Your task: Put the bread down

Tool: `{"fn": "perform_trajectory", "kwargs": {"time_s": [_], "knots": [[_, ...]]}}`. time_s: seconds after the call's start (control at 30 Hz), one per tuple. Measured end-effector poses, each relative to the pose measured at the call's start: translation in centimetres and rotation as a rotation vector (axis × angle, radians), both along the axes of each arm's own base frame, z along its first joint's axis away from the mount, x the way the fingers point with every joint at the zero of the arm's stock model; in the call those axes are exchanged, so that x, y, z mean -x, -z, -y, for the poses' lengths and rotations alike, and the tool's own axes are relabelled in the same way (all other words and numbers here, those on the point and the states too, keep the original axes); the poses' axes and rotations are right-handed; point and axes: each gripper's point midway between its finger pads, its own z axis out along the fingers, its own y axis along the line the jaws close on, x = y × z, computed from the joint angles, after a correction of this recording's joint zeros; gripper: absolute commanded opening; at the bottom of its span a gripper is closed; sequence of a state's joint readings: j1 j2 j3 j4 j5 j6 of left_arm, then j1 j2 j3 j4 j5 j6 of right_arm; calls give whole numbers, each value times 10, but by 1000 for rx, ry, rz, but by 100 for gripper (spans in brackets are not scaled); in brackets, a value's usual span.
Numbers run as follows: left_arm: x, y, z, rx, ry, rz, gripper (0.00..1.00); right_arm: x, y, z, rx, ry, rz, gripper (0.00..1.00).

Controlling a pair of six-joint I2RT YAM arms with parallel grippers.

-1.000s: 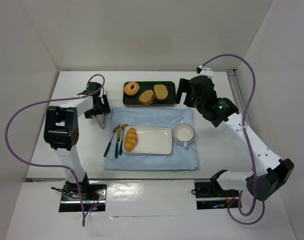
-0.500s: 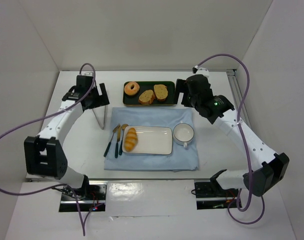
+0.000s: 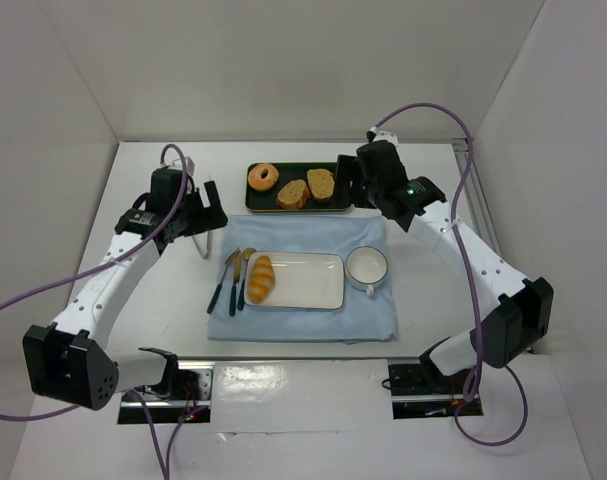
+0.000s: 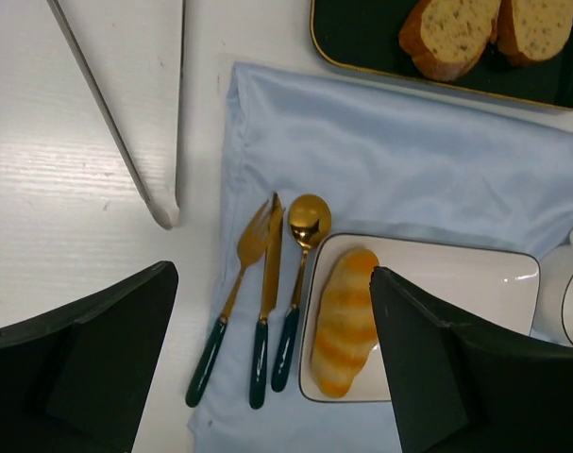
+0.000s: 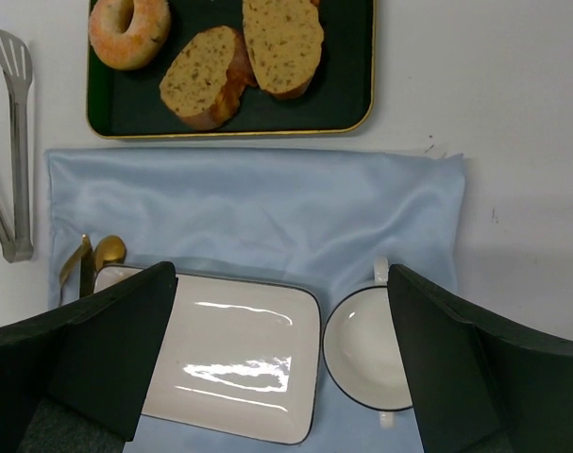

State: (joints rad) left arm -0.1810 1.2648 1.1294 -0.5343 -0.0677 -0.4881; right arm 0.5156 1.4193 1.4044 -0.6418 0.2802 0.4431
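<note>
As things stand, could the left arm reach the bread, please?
Probably yes: the left gripper is open, the bread lies uncovered on the plate, only cutlery close beside it.

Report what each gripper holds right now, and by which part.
Nothing is held. The left gripper and right gripper both stand open and empty; the small golden-orange bread roll lies free on the white rectangular plate.

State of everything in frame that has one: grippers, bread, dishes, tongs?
left gripper: open, empty
right gripper: open, empty
bread: lying on white plate, left end, unheld
cup: upright, empty
tray: holds doughnut and two slices
tongs: flat on table, unheld
</note>
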Motion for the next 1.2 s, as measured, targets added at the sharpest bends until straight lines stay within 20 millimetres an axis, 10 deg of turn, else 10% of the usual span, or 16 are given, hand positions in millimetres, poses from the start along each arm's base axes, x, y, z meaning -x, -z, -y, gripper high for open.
{"fn": "perform_trajectory", "kwargs": {"time_s": [0.7,1.2], "knots": [[72,-34,63,186,82,25,93,-27,47,-31,-6,-51,-145,100],[108,-33,58,194,89,-7,93,-16,66,-28,-19,-28,-204,100]]}}
